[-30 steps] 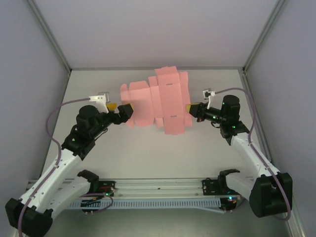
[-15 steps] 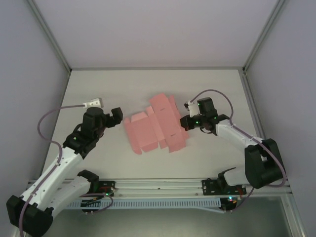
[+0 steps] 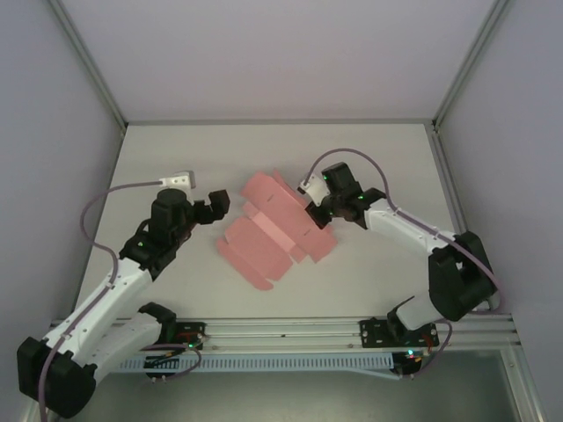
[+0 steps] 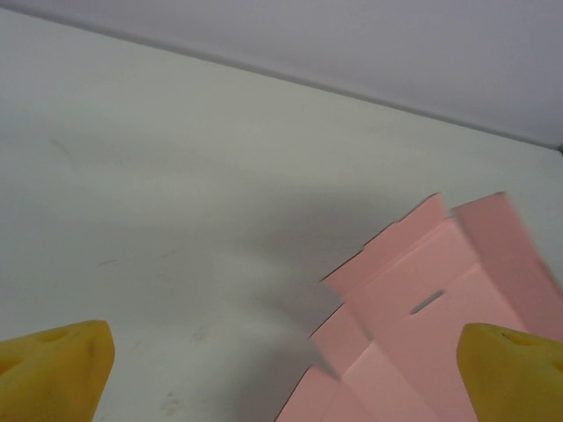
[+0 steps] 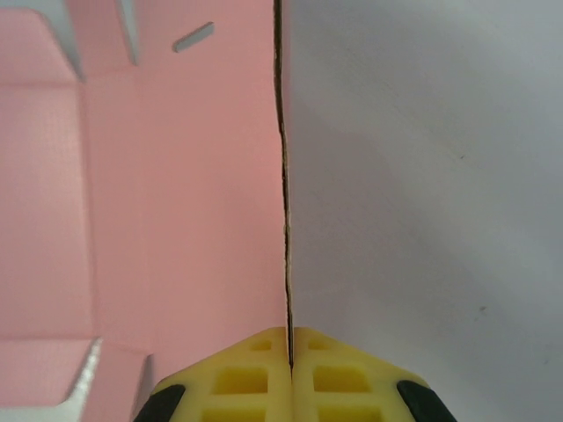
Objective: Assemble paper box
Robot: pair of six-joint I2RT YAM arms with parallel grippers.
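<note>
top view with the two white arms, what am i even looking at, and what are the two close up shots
These are two robot arms bolted at the near edge of a table. The top view looks down from above and behind them. The two close-ups come from a small camera on each wrist, so the yellow pieces at the bottom are that arm's own fingers.

One thing is on the table: a pink paper box, not yet folded up, a cut sheet with flaps and slots.

The right gripper is shut on the sheet's edge. Its wrist view shows the two yellow pads pressed together with the paper's edge between them. The left gripper is open beside the sheet and holds nothing; its fingers stand wide apart.
</note>
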